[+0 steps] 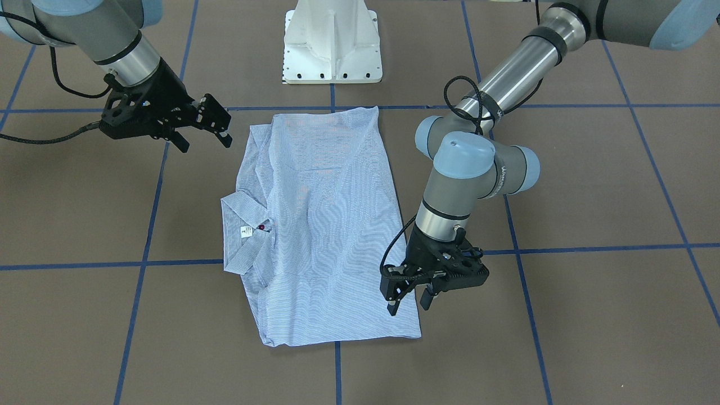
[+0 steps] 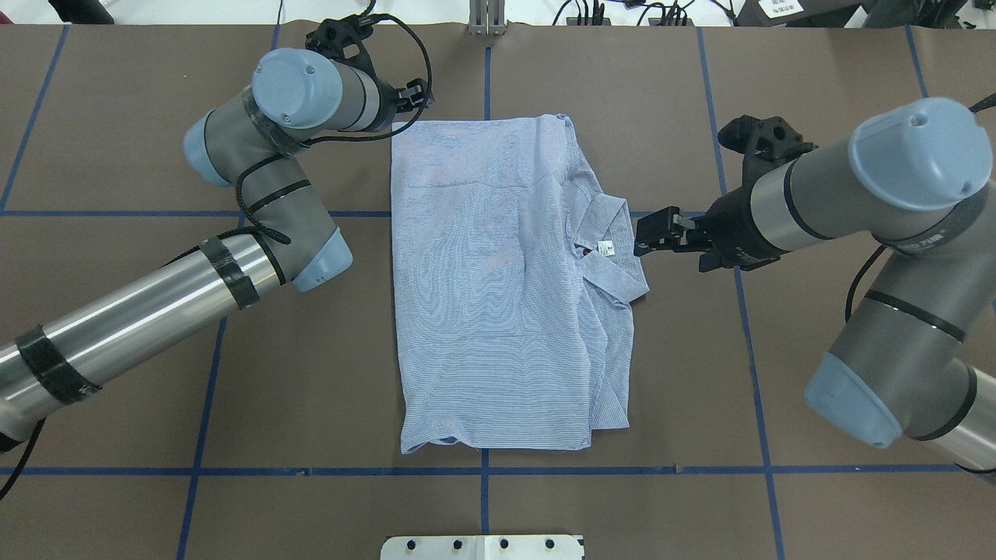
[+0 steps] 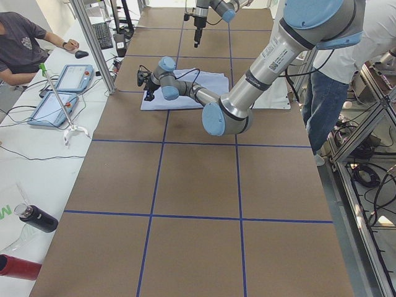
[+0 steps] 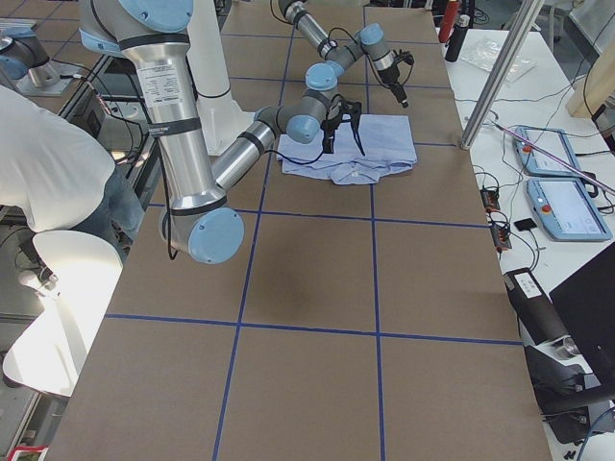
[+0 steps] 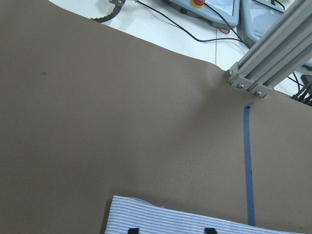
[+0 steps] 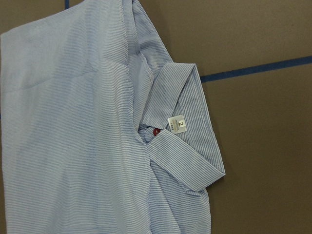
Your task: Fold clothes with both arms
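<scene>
Blue-and-white pinstriped cloth, the shirt (image 1: 326, 225), lies folded into a tall rectangle on the brown table (image 1: 590, 315), across a crossing of blue tape lines (image 1: 590, 247). Its collar (image 1: 239, 233) sticks out along one long edge, with a small white neck label (image 1: 245, 231) and a dark red button (image 1: 261, 227) showing at the neck.

From where I stand across the table, the left gripper (image 1: 409, 295) points down at the shirt's near corner, on the long edge opposite the collar. Its two fingers stand apart with nothing between them; one tip is over the cloth near its edge, the other over the edge or just past it. Whether either touches the fabric I cannot tell. The left wrist camera shows only a striped edge at the bottom of its frame, with the two dark fingertips (image 5: 132, 230) at the very bottom, and bare brown table beyond, running to an aluminium post (image 5: 273, 53).

The right gripper (image 1: 202, 132) hangs tilted beside the shirt, on the collar side and near the neck label. Its fingers are spread and hold nothing, clear of the cloth. Its wrist camera looks down on the collar, the label marked "2" and the red button.

A white pedestal base (image 1: 332, 42) stands past the shirt's far short edge.
</scene>
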Available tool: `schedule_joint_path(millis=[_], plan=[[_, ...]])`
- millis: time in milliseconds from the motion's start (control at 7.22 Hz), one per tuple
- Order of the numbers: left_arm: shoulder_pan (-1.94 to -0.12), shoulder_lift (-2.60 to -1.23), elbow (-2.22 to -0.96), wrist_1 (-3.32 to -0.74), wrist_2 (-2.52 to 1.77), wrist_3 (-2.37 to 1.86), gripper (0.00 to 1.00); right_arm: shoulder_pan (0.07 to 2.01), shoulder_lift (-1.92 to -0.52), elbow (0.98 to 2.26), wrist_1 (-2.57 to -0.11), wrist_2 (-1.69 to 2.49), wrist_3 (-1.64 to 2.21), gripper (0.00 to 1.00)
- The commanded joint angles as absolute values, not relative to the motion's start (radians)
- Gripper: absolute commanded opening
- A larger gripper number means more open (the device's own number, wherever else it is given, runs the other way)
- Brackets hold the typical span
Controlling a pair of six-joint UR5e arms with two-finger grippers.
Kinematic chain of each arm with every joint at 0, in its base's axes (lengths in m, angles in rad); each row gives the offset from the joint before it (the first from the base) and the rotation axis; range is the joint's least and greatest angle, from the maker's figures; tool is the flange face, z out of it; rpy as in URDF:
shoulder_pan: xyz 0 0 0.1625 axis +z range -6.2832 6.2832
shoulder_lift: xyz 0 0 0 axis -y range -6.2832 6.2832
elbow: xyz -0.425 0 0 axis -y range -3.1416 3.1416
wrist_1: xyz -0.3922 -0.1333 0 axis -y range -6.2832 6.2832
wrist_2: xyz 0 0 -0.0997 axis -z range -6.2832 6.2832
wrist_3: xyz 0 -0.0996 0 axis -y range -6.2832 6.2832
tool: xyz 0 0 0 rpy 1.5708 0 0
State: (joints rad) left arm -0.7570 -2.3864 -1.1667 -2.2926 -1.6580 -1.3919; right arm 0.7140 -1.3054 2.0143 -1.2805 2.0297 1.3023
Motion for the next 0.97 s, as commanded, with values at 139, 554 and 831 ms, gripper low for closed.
schedule_joint_path(millis=[139,554,831], plan=[[-0.753,-2.298,-1.573,-1.938,-1.675,-1.388,0.99,0.612,-1.299,1.942,-1.276,1.954,1.293,1.0],[-0.749,-2.301,-1.591,-1.927,-1.672,-1.39,0.99,0.543,-1.191,1.811,-1.279,1.913,1.293,0.98],[-0.749,-2.298,-1.591,-1.927,-1.669,-1.39,0.98,0.512,-1.18,1.775,-1.279,1.89,1.292,0.87]])
